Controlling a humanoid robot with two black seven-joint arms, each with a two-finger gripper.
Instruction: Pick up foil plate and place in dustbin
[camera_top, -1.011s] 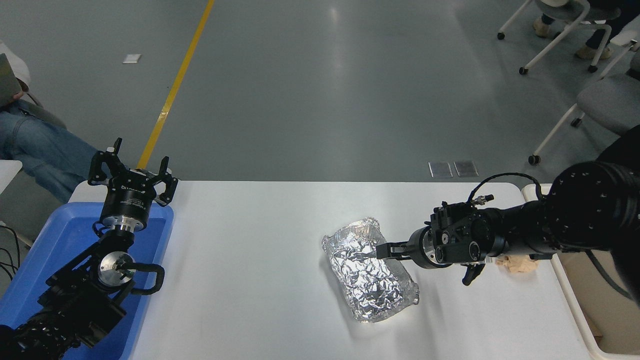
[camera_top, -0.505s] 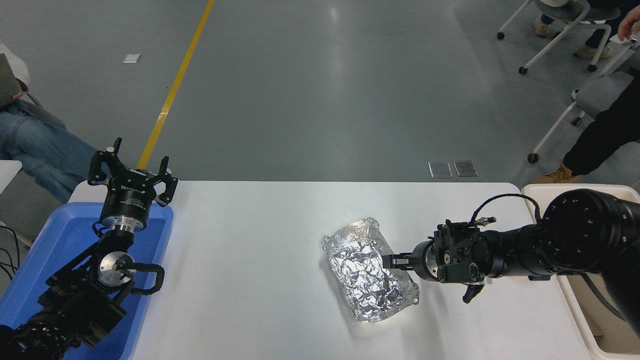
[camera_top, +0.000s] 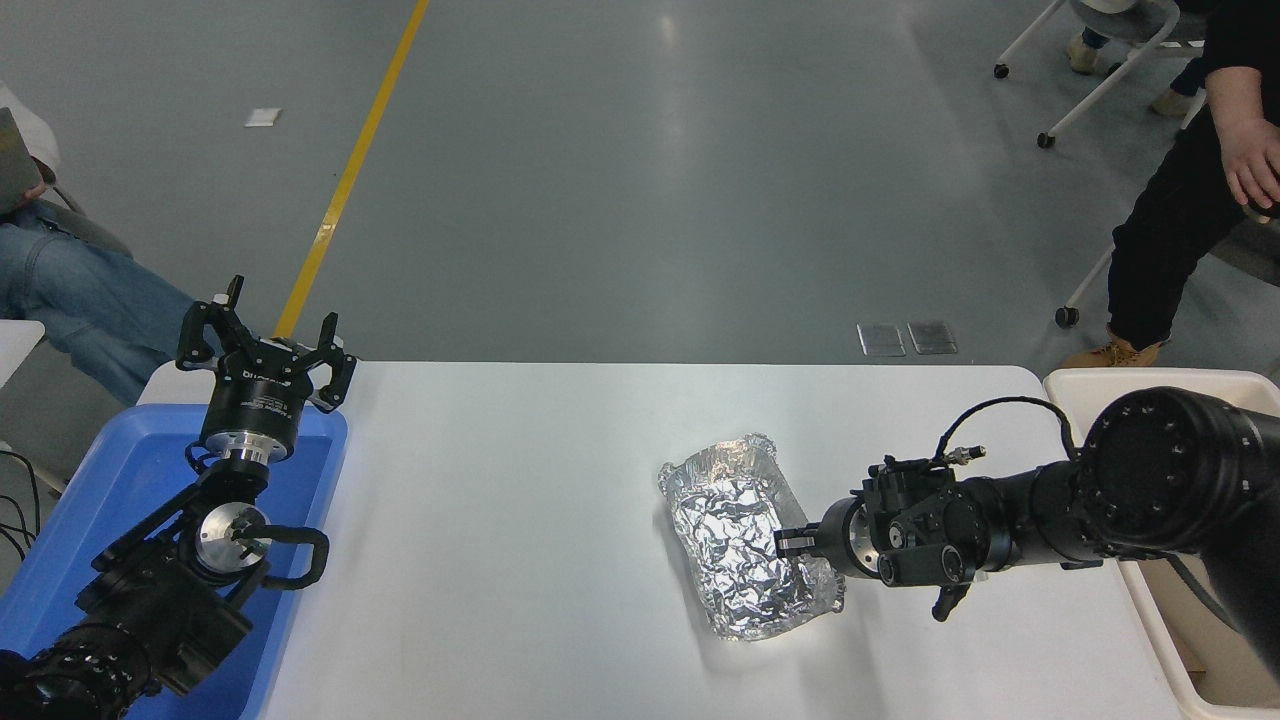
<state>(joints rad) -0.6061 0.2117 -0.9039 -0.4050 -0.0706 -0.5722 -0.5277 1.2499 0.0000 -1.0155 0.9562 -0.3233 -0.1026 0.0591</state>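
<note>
The left tool (camera_top: 265, 335) hangs parked with fingers spread above a blue tub (camera_top: 90, 500). Mid-worktop (camera_top: 500, 500) lies the foil plate (camera_top: 745, 545), light, flimsy, easily crushed; its raised rim is the best hold. The right tool (camera_top: 790, 543) pinches that right rim. The dustbin (camera_top: 1140, 378) stands rightmost.

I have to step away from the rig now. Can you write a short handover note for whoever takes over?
Right gripper: at the right rim of the foil plate, fingers look closed on the rim.
Left gripper: open, parked over the blue tub at the table's left.
Foil plate: on the white table, not lifted clear.
Dustbin: at the table's right edge, behind the right arm.
Done: reach and apparent grip.
Left: lift, carry right, drop in the dustbin.
</note>
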